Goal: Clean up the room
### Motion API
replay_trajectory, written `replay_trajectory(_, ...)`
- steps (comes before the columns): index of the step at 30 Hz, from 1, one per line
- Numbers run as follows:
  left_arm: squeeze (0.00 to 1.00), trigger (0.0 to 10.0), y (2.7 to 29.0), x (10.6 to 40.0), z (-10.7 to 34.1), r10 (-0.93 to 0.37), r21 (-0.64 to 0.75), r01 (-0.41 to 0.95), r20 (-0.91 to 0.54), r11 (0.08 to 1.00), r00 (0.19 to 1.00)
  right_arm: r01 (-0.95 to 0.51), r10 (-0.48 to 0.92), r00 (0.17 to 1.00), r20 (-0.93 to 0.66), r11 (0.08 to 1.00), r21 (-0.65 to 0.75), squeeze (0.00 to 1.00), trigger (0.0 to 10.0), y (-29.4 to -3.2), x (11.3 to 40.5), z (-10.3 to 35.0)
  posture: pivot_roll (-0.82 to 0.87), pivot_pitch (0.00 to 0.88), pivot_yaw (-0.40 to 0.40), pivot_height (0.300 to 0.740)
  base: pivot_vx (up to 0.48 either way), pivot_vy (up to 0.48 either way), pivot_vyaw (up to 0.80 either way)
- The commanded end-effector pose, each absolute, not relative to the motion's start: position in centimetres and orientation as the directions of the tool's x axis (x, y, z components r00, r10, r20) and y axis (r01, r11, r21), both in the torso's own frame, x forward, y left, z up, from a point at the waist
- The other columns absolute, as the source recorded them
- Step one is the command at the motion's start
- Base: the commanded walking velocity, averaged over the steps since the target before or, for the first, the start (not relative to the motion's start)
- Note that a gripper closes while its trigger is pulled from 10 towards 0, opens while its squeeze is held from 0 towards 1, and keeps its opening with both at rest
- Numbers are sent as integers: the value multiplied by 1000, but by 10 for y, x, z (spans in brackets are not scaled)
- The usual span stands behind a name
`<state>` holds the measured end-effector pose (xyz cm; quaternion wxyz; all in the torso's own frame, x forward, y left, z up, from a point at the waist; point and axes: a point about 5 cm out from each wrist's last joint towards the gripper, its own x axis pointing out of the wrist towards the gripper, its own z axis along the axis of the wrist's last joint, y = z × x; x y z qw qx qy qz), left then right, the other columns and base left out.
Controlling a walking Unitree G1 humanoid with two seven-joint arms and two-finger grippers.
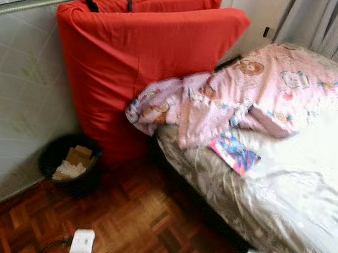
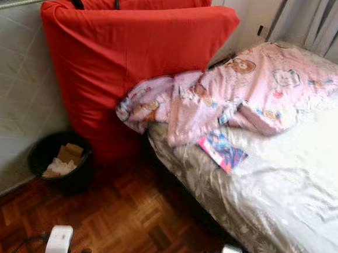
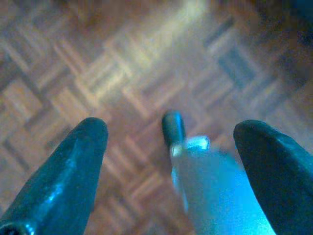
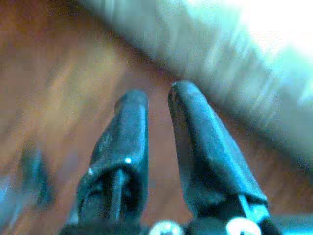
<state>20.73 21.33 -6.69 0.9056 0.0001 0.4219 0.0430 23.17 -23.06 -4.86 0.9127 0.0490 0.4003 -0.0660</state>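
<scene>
Two grippers hang low over the floor: left gripper (image 3: 171, 161) spread empty, right gripper (image 4: 159, 117) nearly closed, empty. Well ahead of both, the blanket (image 1: 242, 91) looks soft and light; pinch its bunched edge.

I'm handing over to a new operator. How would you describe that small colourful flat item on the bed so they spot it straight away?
Start at the bed with its pale shiny cover, and find the crumpled pink cartoon blanket by the red cushions. Just below the blanket's hanging edge lies the packet: small, flat, vivid pink and blue, the only bright thing on the bare sheet.
</scene>
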Motion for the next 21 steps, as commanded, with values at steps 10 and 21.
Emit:
replay_trajectory(10,0,10000,216,198,-72,95,45,-97,-789,994,608,170,-51,634,-771,983,74,0,10000,-221,216,-61,-55,0,-50,740,0,0,0)
replay_trajectory(21,0,10000,220,201,-69,120,92,-77,-778,993,617,200,-56,647,-761,975,98,0,10000,-219,218,-60,-50,0,-41,740,0,0,0)
